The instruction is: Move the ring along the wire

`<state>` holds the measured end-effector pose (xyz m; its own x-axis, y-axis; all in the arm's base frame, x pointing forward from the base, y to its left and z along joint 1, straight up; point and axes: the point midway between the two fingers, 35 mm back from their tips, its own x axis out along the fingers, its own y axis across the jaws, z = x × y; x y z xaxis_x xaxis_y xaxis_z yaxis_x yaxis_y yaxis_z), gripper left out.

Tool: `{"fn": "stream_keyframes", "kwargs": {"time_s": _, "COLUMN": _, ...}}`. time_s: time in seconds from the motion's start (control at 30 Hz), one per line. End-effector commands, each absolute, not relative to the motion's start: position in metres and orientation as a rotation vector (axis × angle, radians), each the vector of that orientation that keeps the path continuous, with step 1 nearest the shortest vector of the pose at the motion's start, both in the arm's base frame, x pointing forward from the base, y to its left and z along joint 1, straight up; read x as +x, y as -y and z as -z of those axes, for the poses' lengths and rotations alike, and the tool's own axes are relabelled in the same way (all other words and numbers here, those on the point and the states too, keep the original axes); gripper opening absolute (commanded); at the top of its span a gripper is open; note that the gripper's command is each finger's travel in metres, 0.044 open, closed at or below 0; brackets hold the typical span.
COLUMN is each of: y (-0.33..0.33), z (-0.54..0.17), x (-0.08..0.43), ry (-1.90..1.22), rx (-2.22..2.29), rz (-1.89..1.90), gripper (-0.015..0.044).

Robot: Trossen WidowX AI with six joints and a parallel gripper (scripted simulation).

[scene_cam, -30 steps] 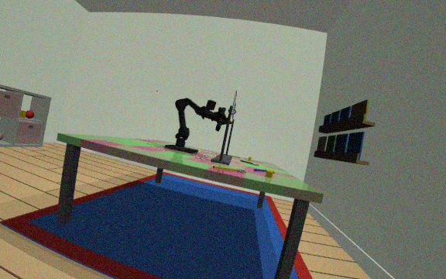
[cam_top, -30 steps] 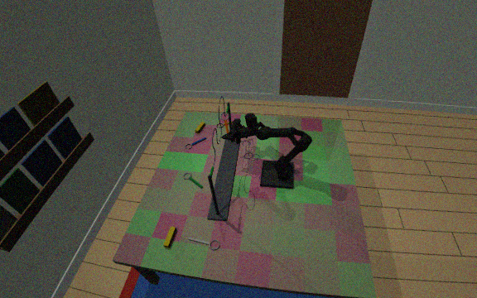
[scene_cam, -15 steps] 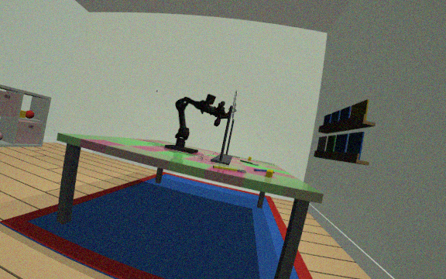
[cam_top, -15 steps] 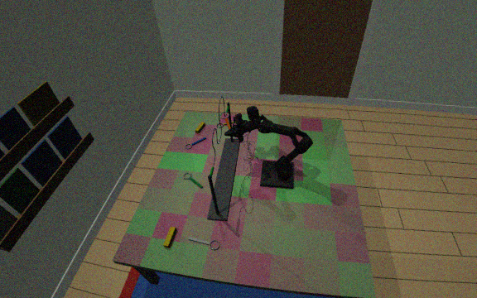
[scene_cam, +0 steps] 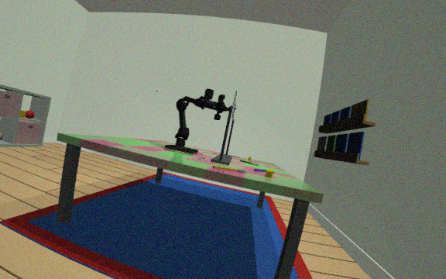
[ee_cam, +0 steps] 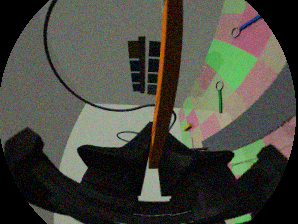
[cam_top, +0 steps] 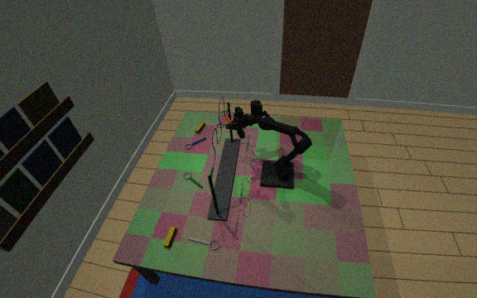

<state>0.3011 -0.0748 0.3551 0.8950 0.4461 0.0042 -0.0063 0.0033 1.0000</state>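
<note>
My gripper [cam_top: 229,123] [scene_cam: 230,108] [ee_cam: 153,124] is shut on the orange handle [cam_top: 228,118] [ee_cam: 169,75], beside the far post [cam_top: 232,134] in the top view. The handle runs up out of the wrist view, so the ring's hoop is hidden there, and it is too small in the top and exterior views to tell how the wire passes through it. The thin wire [cam_top: 214,145] [ee_cam: 60,75] curves between the far post and the near post [cam_top: 214,194]. A green part [cam_top: 210,170] shows at the near post's top. I cannot tell whether anything touches the grey wire.
A dark base plate [cam_top: 225,178] carries both posts. Beyond it lie a blue-handled ring [cam_top: 199,141] [ee_cam: 249,22] and a green-handled ring [cam_top: 195,182] [ee_cam: 220,102]. A white-handled ring [cam_top: 199,241] and yellow blocks [cam_top: 170,237] [cam_top: 199,127] [scene_cam: 269,173] also lie on the table.
</note>
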Motion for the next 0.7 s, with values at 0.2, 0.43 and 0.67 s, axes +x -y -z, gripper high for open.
{"fn": "stream_keyframes", "kwargs": {"time_s": 0.2, "y": 0.078, "z": -0.390, "x": 0.299, "ry": -0.335, "rx": 1.732, "rz": -0.429, "gripper": -0.0150}}
{"fn": "stream_keyframes", "kwargs": {"time_s": 0.43, "y": 0.083, "z": -0.408, "x": 0.299, "ry": -0.320, "rx": 1.827, "rz": -0.456, "gripper": -0.0150}}
{"fn": "stream_keyframes", "kwargs": {"time_s": 0.67, "y": 0.088, "z": -0.419, "x": 0.298, "ry": -0.317, "rx": 1.869, "rz": -0.466, "gripper": -0.0150}}
